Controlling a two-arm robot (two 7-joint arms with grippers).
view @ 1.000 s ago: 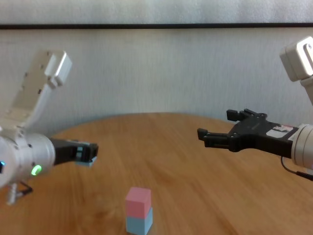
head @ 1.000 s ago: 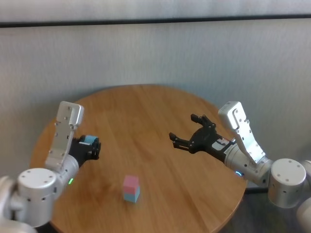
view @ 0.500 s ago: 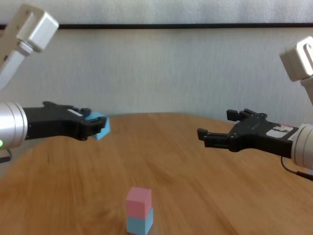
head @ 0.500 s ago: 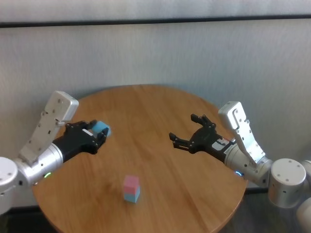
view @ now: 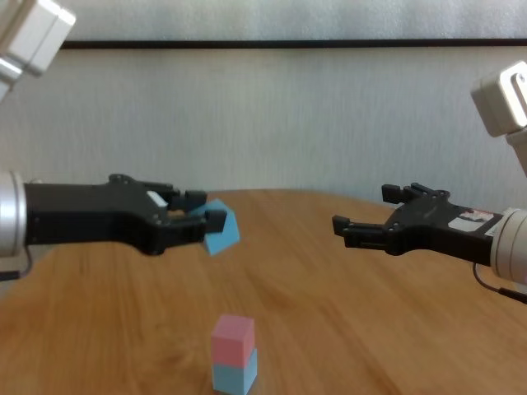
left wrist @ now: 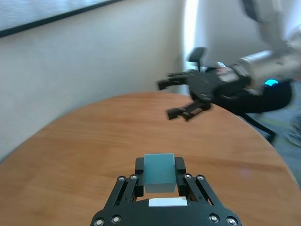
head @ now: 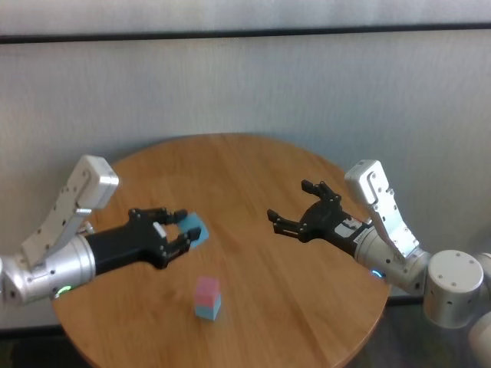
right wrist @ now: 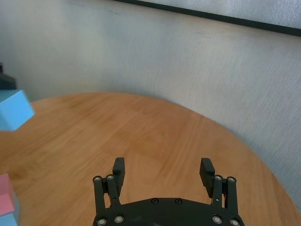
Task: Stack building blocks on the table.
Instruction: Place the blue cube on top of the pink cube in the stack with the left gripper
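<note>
bare table (head: 253, 176), pink-topped stack (head: 207, 298) near front

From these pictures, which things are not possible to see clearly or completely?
- Stack of pink block on lower blue block: in the right wrist view the picture's edge cuts off all but a corner.
- Held blue block: the left tool hides its gripped sides; in the right wrist view the picture's edge cuts it.
- Table: its near edge is cut off in the chest view.
- Right tool: open, holding nothing.

1. Your right wrist view cuts the pink block (right wrist: 4, 197) off at the frame's edge.
2. The left gripper (left wrist: 159, 175) fingers hide the held blue block (left wrist: 159, 172)'s side faces from you.
3. The chest view crops the table (view: 346, 271)'s near edge below the stack.
</note>
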